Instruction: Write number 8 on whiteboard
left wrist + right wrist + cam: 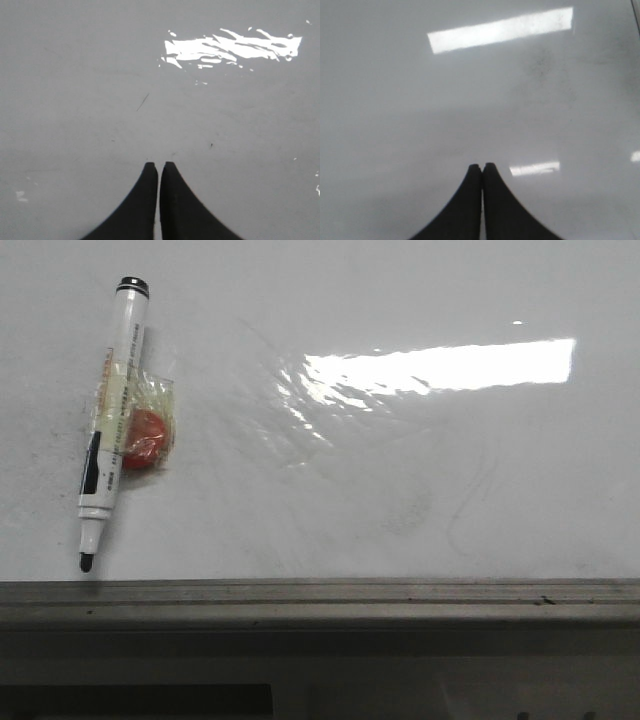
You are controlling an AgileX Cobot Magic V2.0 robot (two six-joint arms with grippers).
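The whiteboard (380, 320) fills the front view, glossy white with faint grey erased curves and a bright glare patch. No black number 8 shows on it. A white marker (110, 415) with black ends lies uncapped at the left, tip toward the near frame, with a red round piece (145, 438) taped to its side. Neither gripper shows in the front view. My left gripper (159, 166) is shut and empty above the bare board. My right gripper (483, 166) is shut and empty above the bare board.
The grey metal frame edge (320, 600) runs along the board's near side. A small dark scratch (143, 101) marks the board in the left wrist view. A grey smudge (540, 62) shows in the right wrist view.
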